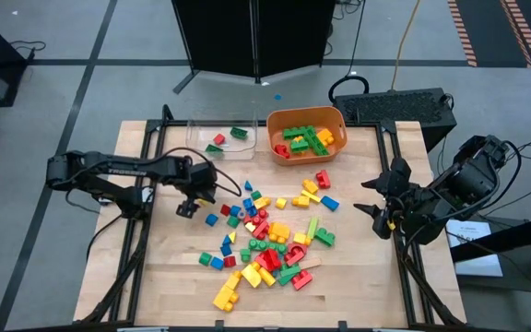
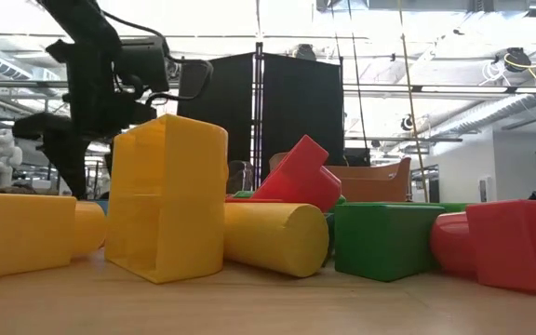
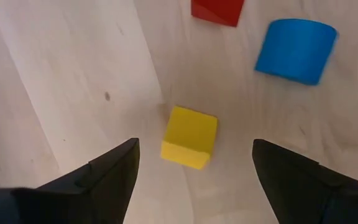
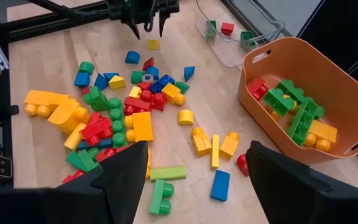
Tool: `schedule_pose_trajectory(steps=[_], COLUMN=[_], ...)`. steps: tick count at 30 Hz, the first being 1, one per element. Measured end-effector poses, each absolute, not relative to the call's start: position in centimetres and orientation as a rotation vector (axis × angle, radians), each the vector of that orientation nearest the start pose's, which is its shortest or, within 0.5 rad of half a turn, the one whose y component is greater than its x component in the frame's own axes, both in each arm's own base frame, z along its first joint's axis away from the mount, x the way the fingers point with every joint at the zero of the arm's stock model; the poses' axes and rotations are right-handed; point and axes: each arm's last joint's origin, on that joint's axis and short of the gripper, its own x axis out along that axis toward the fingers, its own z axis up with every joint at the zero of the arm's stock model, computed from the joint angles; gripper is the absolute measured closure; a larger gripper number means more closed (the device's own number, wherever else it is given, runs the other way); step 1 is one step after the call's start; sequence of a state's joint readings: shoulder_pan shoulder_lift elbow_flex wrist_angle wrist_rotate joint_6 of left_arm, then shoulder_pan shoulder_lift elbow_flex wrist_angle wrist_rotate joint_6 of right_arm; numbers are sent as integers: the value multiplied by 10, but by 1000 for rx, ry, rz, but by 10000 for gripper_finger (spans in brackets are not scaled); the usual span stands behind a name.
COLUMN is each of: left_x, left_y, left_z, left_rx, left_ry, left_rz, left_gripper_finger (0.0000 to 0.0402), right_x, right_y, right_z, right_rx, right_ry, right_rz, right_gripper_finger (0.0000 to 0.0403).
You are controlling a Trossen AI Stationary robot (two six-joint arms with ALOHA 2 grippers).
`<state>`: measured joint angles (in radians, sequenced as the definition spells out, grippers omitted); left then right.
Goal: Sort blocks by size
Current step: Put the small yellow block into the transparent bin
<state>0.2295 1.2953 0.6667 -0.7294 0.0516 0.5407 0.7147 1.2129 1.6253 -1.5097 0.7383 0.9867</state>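
1. Two dark arms work at a wooden counter [image 1: 173,267]; the left tool [image 1: 186,208] hangs just above the boards at the left edge of the scattered blocks [image 1: 270,244], and the right tool [image 1: 379,208] waits by the counter's right edge, clear of the pile.
2. Left tool: its fingers [image 3: 107,180] stand wide apart with nothing between them – a small yellow cube [image 3: 189,137] sits on the wood below, in the gap and touching neither finger.
3. Just beyond that cube in the left wrist view lie a blue rounded block [image 3: 296,49] and part of a red block [image 3: 217,10], both apart from it.
4. Right tool: fingers [image 4: 120,180] spread wide and empty, looking across the whole pile toward the left arm.
5. Most blocks – red, yellow, green and blue, from tiny cubes to longer studded bricks – lie loose in the middle and near half of the counter.
6. An orange tub [image 1: 335,118] at the far edge holds a heap of green, red and yellow bricks.
7. Beside it to the left, a clear tray [image 1: 199,129] holds a few small pieces: two green and one red.
8. From the low view, a large yellow block [image 2: 167,197] stands in front, with a yellow cylinder [image 2: 273,237], a green block [image 2: 389,240] and red pieces [image 2: 515,244] beside it.
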Motion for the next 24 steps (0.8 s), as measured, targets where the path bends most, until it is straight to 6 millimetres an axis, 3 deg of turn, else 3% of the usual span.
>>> schedule_pose_trajectory(steps=[16,20,24], left_x=[196,197,197], left_y=[44,44,44], left_z=[132,131,131], left_rx=[255,271,271], left_ry=[1393,1394,1392], left_rz=[-263,-283,-290], left_gripper_finger=[92,124,181], right_x=[140,140,140], right_y=[96,96,96], right_z=[425,425,425], right_rx=[198,202,218], right_ry=[696,696,693], right_rz=[-399,-401,-408], right_gripper_finger=[138,138,138])
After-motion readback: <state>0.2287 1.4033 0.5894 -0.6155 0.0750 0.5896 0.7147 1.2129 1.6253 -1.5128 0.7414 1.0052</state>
